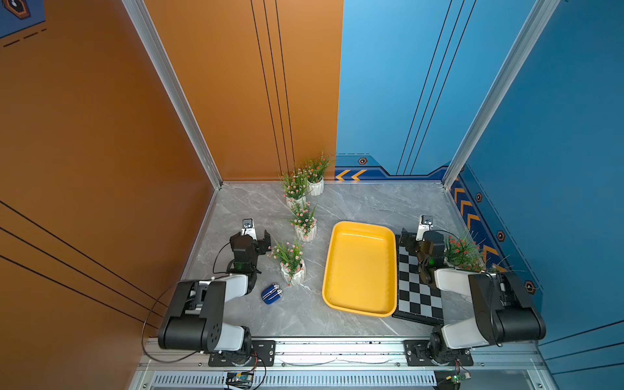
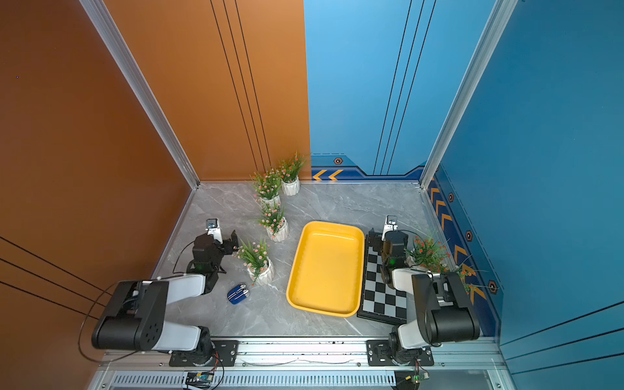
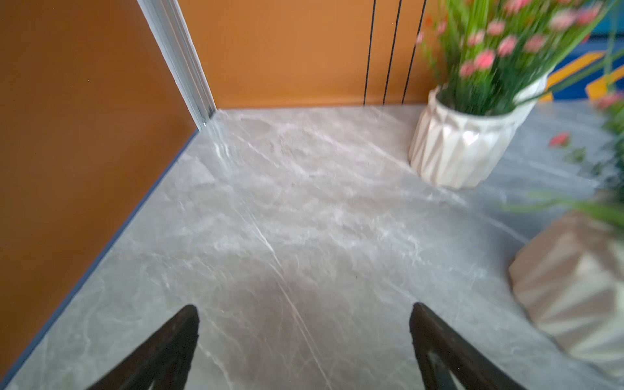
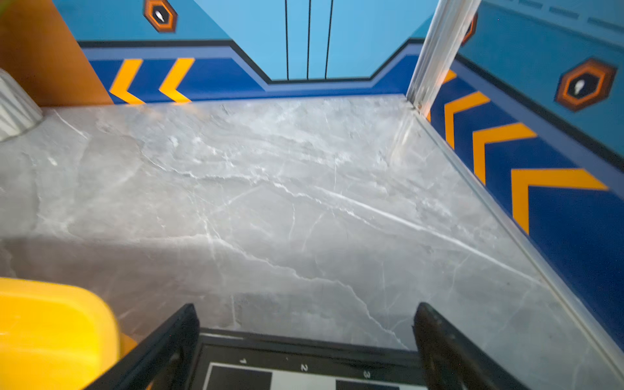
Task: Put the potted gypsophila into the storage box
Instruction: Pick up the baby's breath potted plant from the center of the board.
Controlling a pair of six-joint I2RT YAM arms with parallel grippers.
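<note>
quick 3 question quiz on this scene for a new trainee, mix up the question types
1. True or false: the storage box is empty.
2. Which thing lies right beside the storage box on the right arm's side? A) chequered board B) blue pouch C) red bowl
3. How many potted plants stand on the left arm's side of the storage box?

Key: 1 true; 2 A; 3 four
</note>
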